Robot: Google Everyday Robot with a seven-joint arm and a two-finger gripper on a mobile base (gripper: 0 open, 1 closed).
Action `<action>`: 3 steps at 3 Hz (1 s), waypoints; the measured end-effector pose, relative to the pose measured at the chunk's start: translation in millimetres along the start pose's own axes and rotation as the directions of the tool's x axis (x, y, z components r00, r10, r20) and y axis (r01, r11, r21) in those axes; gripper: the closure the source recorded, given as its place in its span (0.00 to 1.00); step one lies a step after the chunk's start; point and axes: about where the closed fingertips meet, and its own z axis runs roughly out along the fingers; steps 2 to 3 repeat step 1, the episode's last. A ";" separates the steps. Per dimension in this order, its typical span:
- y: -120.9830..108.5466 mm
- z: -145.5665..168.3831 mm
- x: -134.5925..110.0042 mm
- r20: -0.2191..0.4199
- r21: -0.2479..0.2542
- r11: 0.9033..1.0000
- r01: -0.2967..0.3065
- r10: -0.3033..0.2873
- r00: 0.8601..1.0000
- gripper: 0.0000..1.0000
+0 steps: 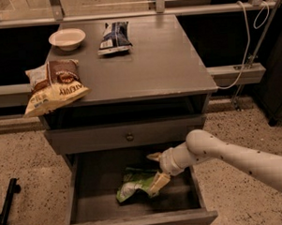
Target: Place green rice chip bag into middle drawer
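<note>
The green rice chip bag (134, 186), lime green with a white panel, lies on the plank floor of the open middle drawer (88, 201). My gripper (156, 170) reaches into the drawer from the right on a white arm. Its two tan fingers are spread apart, one above the bag and the lower one (159, 183) right at the bag's right end. The gripper is open and nothing is held between its fingers.
On the cabinet top (167, 71) lie a tan-and-brown bag (53, 85) at the left edge, a dark blue-and-white bag (113, 38) and a white bowl (67, 38). A shut drawer front with a round knob (129, 137) sits above the open drawer. A black stand foot (6, 204) is on the floor at left.
</note>
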 end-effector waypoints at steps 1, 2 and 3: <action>4.8 8.6 -8.0 0.006 -0.020 1.000 0.018 -0.018 1.000 0.00; 4.8 8.6 -8.0 0.006 -0.020 1.000 0.018 -0.018 1.000 0.00; 4.8 8.6 -8.0 0.006 -0.020 1.000 0.018 -0.018 1.000 0.00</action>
